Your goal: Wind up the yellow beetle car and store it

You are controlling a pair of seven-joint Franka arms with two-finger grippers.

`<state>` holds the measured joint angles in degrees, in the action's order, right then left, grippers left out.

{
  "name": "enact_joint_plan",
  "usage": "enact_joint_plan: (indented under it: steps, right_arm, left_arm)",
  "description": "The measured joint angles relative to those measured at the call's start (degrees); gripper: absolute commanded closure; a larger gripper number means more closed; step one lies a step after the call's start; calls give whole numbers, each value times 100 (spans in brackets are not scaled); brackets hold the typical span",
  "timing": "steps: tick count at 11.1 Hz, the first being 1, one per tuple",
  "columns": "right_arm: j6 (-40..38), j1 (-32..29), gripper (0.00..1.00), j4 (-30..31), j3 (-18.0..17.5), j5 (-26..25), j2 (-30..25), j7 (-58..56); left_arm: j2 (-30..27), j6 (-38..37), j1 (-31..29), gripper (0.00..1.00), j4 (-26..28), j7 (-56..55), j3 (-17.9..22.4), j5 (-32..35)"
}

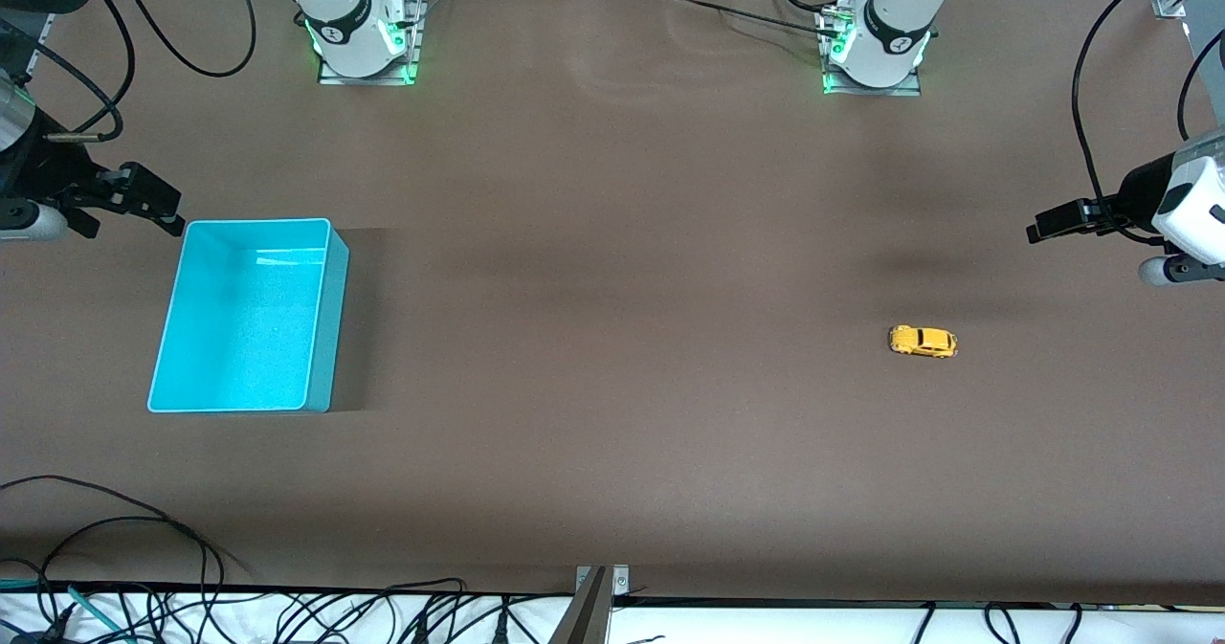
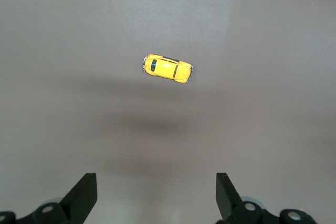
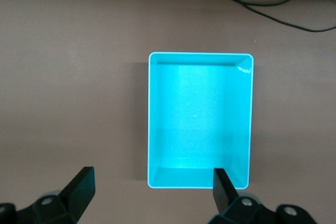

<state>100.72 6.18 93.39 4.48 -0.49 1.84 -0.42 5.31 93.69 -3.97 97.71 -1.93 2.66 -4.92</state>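
The yellow beetle car (image 1: 923,341) stands on its wheels on the brown table, toward the left arm's end; the left wrist view shows it from above (image 2: 168,68). My left gripper (image 1: 1053,223) hangs over the table at that end, open and empty (image 2: 156,195), well apart from the car. The cyan bin (image 1: 330,328) sits empty toward the right arm's end. Over the table just beside the bin's rim (image 3: 199,54), my right gripper (image 1: 153,206) waits, open with nothing between its fingers (image 3: 152,187).
Both arm bases (image 1: 359,32) (image 1: 876,46) stand along the table edge farthest from the front camera. Loose black cables (image 1: 144,567) and a metal bracket (image 1: 593,606) lie at the edge nearest to it. A wide stretch of brown table separates car and bin.
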Motion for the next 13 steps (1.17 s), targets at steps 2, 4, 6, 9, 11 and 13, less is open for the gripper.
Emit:
enact_joint_plan:
  steps: [2,4,6,9,11,13]
  right_arm:
    - [-46,6,0,-4,-12,0,0,0]
    - [-47,-1,0,-11,-3,0,0,3]
    - [-47,-1,0,-14,-3,0,0,6]
    - [-47,0,0,-15,-4,0,5,6]
    - [-47,0,0,-15,-4,0,22,5]
    - [-47,1,0,-15,-4,0,30,5]
  left_arm:
    - [0,0,-18,0,0,-2,0,0]
    - [0,0,-36,0,0,-2,0,0]
    - [0,0,-37,0,0,-2,0,0]
    - [0,0,-36,0,-18,-2,0,0]
    - [-2,0,-26,0,-66,-2,-15,182]
    - [-3,0,5,0,-75,-2,-57,424]
